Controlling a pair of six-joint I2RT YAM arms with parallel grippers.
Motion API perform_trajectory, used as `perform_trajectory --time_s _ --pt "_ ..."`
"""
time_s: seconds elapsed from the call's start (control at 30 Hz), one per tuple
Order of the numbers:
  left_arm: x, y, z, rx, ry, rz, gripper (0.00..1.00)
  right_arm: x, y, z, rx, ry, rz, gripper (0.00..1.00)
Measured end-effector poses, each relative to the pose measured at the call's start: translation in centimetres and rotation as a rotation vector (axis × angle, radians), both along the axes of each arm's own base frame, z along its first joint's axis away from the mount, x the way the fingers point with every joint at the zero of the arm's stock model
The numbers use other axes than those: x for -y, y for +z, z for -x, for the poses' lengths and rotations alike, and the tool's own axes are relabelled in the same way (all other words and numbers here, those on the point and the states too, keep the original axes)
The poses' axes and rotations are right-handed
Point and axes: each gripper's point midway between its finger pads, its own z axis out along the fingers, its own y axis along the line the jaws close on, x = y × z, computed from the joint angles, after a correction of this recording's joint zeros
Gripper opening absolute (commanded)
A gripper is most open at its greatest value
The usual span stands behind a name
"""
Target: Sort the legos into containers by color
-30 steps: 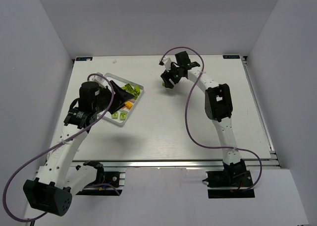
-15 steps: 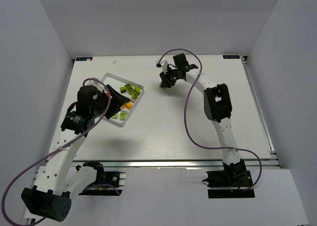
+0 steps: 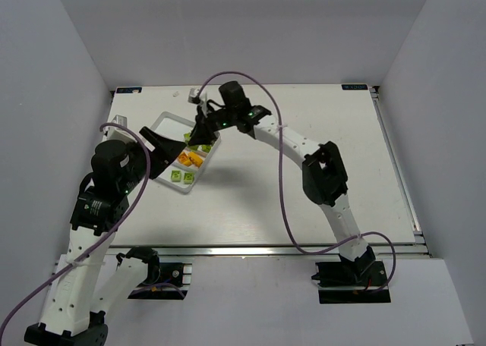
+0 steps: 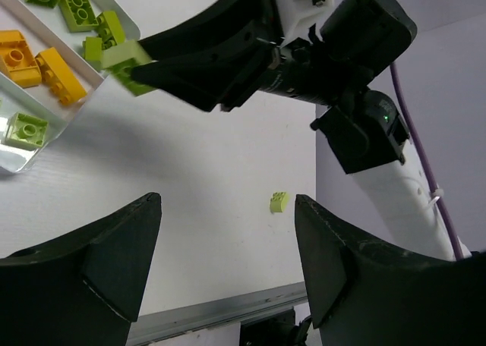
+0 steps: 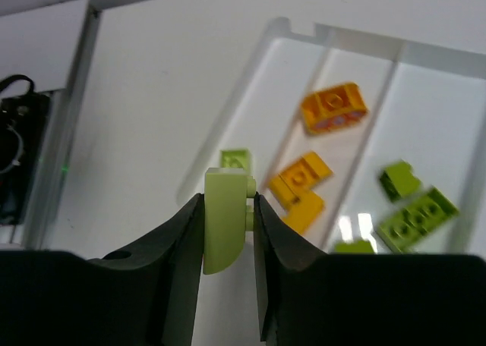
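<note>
My right gripper (image 5: 228,209) is shut on a lime green lego (image 5: 225,221), held on edge between the pads. It hangs over the right edge of the clear container (image 3: 165,116), and the left wrist view also shows that gripper (image 4: 137,61) there with the lego. In the container (image 5: 357,39) lie orange legos (image 5: 332,107) and green legos (image 5: 418,213). My left gripper (image 3: 168,156) is open above the container's left side, its jaws (image 4: 228,247) holding nothing. One loose lime lego (image 4: 279,202) lies on the table.
The right arm (image 3: 288,137) stretches across the back middle of the table. Metal rails run along the table's near edge (image 3: 266,249) and right side (image 3: 399,171). White walls enclose the table on three sides.
The right arm swung left from the back middle of the table to the container, its gripper closing on a green lego. The left arm pulled back slightly toward the left.
</note>
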Motion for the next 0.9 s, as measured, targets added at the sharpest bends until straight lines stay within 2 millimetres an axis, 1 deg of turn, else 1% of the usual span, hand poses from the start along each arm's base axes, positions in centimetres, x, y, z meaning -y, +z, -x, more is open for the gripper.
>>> perform_trajectory --time_s 0.03,0.1,0.17,0.23,0.33,0.37,0.4,0.47,0.53,0.57,0.6,0.67,0.7,0.73,0.8,0.9 --pt "-0.1 0.0 0.2 0.002 0.003 0.0 0.81 -1.4 0.3 1.4 -0.018 0.026 -0.011 0.03" --pt "-0.2 0.0 0.4 -0.002 0.007 -0.003 0.81 -3.7 0.1 3.3 -0.04 0.061 -0.026 0.03" --pt "-0.4 -0.2 0.6 -0.01 0.011 -0.006 0.81 -5.8 -0.9 4.6 -0.06 0.071 -0.028 0.04" --pt "-0.5 -0.4 0.9 -0.024 0.016 -0.011 0.81 -7.4 -2.5 5.2 -0.078 0.051 -0.018 0.05" --pt "-0.8 0.0 1.3 -0.034 0.024 -0.017 0.81 -9.4 -5.4 5.2 -0.082 -0.004 0.004 0.06" --pt "-0.9 0.2 1.5 -0.035 0.025 -0.018 0.81 -9.7 -6.1 5.2 -0.08 -0.018 0.01 0.07" --pt "-0.9 0.3 1.7 -0.035 0.026 -0.018 0.81 -10.3 -7.2 5.1 -0.075 -0.041 0.02 0.1" --pt "-1.0 0.5 2.0 -0.036 0.027 -0.018 0.81 -11.2 -8.6 4.9 -0.065 -0.068 0.028 0.13" --pt "-1.1 0.6 2.3 -0.04 0.026 -0.019 0.81 -11.9 -9.5 4.6 -0.054 -0.091 0.026 0.22" --pt "-1.1 0.6 2.4 -0.041 0.026 -0.02 0.81 -12.2 -9.9 4.4 -0.05 -0.099 0.026 0.27" --pt "-1.1 0.6 2.5 -0.043 0.025 -0.021 0.81 -12.4 -10.1 4.3 -0.042 -0.106 0.022 0.37" --pt "-1.1 0.4 2.6 -0.051 0.022 -0.025 0.81 -12.7 -10.6 4.5 -0.038 -0.114 0.025 0.49" --pt "-1.1 0.2 2.7 -0.056 0.019 -0.029 0.81 -12.8 -10.7 4.6 -0.038 -0.116 0.027 0.57" --pt "-1.1 0.2 2.8 -0.058 0.017 -0.03 0.81 -12.9 -10.7 4.6 -0.031 -0.118 0.026 0.61" --pt "-1.0 0.1 2.8 -0.058 0.009 -0.034 0.81 -13.1 -10.5 4.6 -0.009 -0.12 0.019 0.65" --pt "-0.8 0.3 2.9 -0.049 -0.007 -0.035 0.81 -13.2 -10.3 4.4 0.015 -0.126 0.016 0.65"
